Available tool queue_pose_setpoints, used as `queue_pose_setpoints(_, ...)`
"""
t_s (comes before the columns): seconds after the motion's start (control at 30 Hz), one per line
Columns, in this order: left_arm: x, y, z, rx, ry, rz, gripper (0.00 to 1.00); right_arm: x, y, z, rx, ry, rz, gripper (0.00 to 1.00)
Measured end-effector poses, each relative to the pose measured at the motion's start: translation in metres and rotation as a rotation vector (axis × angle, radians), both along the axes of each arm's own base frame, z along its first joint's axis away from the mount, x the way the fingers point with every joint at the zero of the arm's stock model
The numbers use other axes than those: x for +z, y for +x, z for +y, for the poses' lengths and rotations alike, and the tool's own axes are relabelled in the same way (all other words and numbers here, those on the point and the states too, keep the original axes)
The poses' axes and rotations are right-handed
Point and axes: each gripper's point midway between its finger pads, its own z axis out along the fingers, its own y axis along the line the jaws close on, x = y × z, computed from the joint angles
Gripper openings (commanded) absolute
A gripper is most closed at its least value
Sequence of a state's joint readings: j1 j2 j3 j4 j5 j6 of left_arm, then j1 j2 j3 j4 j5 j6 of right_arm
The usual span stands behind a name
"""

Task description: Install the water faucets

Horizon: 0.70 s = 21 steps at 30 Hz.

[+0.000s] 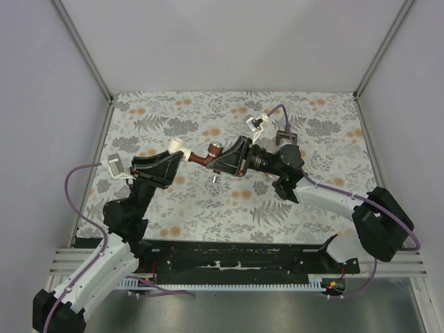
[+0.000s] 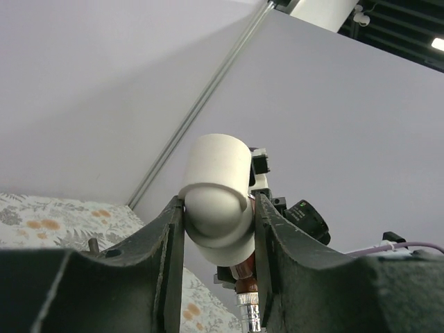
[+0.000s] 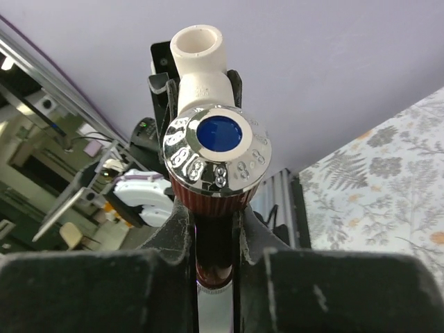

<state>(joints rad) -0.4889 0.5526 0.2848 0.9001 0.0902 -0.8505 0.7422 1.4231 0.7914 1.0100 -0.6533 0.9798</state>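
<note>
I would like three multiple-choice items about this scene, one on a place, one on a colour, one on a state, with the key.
1. Where is the dark T-shaped tool? A. gripped in the air B. lying on the table, far right part C. under an arm's base
2. The disc on the knob of the faucet is: A. blue B. green C. yellow
3. The right pincer is: A. open and empty B. shut on the faucet C. shut on the tool
Key: 1 B, it rests there ungripped. 2 A, the right wrist view shows it blue. 3 B, its fingers squeeze the faucet's body; the left pincer holds a white elbow fitting.
</note>
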Motion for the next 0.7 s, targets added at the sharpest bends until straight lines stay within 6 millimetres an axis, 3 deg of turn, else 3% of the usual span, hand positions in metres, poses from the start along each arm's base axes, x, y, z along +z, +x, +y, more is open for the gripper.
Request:
queue_pose_setpoints(0.33,0.025,-0.022,-0.01,-0.063,0.068,-0.15,0.02,0.017,-0.011,-0.006,0.133,0.123,0.126,0.0)
queue_pose_setpoints(0.47,0.025,-0.027,-0.01,-0.067,0.089,-0.161,0.57,0.017,-0.013,-0.01,0.123,0.102,0.126,0.0)
queue_pose_setpoints(0.57,0.012,-0.028,-0.009,-0.054,0.133,-0.114,0.71,0.012,-0.008,-0.018,0.078,0.057,0.146,0.0)
queue_pose_setpoints(0.7,-0.004,-0.026,0.004,0.033,0.187,-0.046,0.77,-0.004,0.029,-0.047,-0.087,0.004,0.197,0.0)
